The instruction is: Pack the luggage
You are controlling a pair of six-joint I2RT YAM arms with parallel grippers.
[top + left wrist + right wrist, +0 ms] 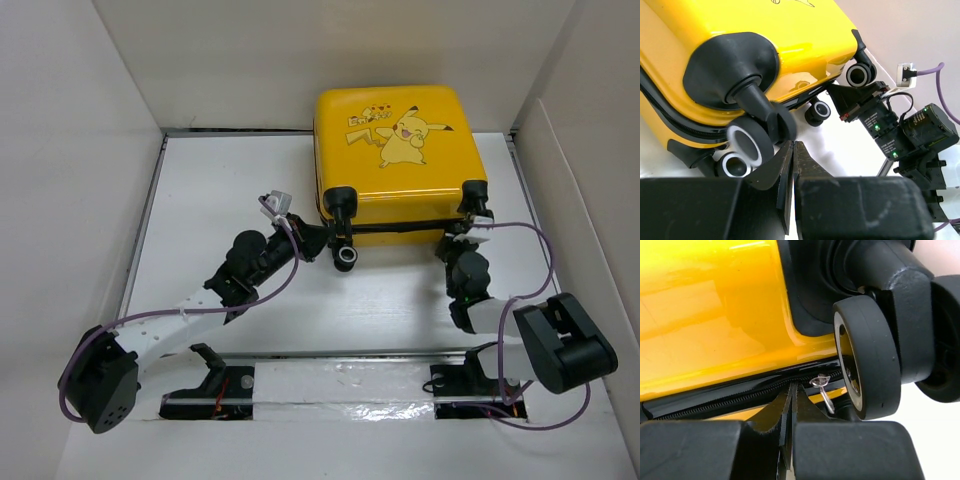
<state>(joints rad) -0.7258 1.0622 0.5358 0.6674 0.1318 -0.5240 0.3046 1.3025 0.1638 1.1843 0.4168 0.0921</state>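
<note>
Packing looks nearly finished: the small yellow hard-shell Pikachu suitcase lies shut on the white desk, zip seemingly drawn, left gripper and right gripper both clenched empty.

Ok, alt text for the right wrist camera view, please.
The right gripper, shut, points at the black zipper of the yellow luggage, with a small silver zipper pull just right of its tips. A black wheel fills the right side.
</note>
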